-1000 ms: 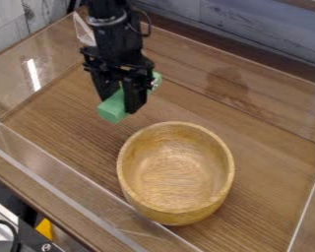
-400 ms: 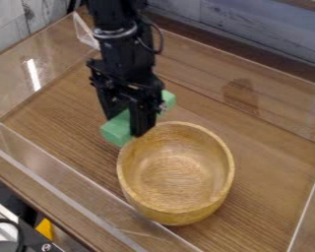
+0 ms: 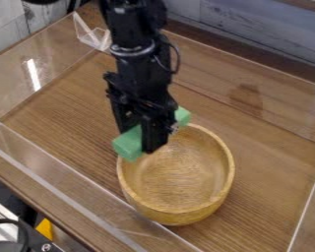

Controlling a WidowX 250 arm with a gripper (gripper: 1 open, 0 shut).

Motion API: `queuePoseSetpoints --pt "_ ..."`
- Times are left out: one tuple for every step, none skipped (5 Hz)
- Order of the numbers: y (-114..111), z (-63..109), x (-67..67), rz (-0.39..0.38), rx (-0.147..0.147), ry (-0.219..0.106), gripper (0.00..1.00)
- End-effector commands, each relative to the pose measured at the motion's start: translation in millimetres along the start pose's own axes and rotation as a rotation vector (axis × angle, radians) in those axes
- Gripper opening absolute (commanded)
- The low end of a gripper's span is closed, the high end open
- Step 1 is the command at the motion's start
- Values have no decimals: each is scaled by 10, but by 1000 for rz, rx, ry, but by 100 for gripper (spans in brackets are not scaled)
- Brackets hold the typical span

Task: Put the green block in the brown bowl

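Observation:
The green block (image 3: 130, 145) is a short bright green bar, held tilted between the black fingers of my gripper (image 3: 149, 137), which is shut on it. Its lower end pokes out left of the fingers and a smaller green end (image 3: 181, 117) shows on their right. The block hangs just above the far-left rim of the brown bowl (image 3: 177, 177), a round tan wooden bowl with nothing inside it. The black arm (image 3: 134, 44) reaches down from the top of the view.
A clear plastic wall (image 3: 55, 182) runs along the front and left of the wooden tabletop (image 3: 55, 108), with another clear panel at the right edge (image 3: 302, 217). A grey plank wall (image 3: 252, 20) stands behind.
The gripper has carried the green block down and to the right, from the open tabletop left of the bowl to just over the bowl's left rim.

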State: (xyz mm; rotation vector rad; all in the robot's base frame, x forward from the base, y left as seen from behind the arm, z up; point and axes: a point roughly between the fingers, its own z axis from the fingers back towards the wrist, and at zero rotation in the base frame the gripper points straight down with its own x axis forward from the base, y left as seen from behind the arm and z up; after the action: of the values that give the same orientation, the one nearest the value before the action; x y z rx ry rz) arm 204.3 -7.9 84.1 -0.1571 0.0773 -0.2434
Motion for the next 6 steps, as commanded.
queuePoseSetpoints --pt "-144 74 97 -4 10 -25 0" --pt "-206 175 94 27 8 -31 0" --pt "-129 149 29 115 2 -50 0" --pt "-57 85 -31 187 -1 -64 0" --pt "-41 -26 -60 142 10 -64 0" --pt "-30 -20 11 137 11 -55 100"
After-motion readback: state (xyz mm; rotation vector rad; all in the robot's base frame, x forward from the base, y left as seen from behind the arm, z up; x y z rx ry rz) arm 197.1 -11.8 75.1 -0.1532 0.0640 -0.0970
